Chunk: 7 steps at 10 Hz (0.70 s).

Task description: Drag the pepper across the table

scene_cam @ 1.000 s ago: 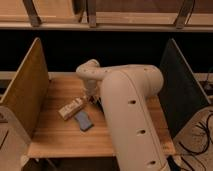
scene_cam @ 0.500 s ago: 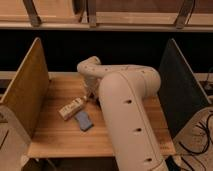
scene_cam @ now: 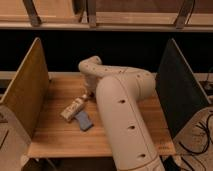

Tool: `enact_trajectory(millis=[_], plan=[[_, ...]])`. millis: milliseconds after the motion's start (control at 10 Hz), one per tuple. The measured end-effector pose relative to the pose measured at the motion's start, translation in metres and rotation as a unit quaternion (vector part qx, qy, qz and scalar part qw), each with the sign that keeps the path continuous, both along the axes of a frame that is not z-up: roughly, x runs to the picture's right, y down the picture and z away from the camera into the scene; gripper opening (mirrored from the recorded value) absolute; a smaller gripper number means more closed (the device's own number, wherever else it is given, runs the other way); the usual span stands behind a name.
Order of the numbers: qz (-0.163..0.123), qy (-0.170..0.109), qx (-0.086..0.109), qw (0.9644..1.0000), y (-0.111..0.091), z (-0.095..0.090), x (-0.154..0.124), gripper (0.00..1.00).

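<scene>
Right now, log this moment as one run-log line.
gripper: low over table, far-centre | fingers: unclear | pepper: not visible | nearby: pale box, blue pad

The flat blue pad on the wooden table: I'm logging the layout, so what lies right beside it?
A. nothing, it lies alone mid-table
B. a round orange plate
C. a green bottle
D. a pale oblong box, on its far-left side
D: the pale oblong box lies against the far-left side of the flat blue pad on the light wooden table; the robot's hand sits just beyond the box's far end.
</scene>
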<state>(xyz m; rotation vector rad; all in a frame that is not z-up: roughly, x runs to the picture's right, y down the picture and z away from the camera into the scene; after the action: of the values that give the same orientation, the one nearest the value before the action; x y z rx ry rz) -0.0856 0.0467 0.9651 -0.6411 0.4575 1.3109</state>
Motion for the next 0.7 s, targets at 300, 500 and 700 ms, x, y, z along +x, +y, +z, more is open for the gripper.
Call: enact_trajectory(millis=[300,500,700], plan=[[-0.001,0.001,-0.002,1.0000,-0.0013,-0.0006,-0.0005,0.31],[-0.001,0.001,-0.002,1.0000,-0.0012,-0.0005,-0.0005,0.31],[-0.001,0.001,-0.002,1.0000,-0.0012,-0.0005,-0.0003,0.31]])
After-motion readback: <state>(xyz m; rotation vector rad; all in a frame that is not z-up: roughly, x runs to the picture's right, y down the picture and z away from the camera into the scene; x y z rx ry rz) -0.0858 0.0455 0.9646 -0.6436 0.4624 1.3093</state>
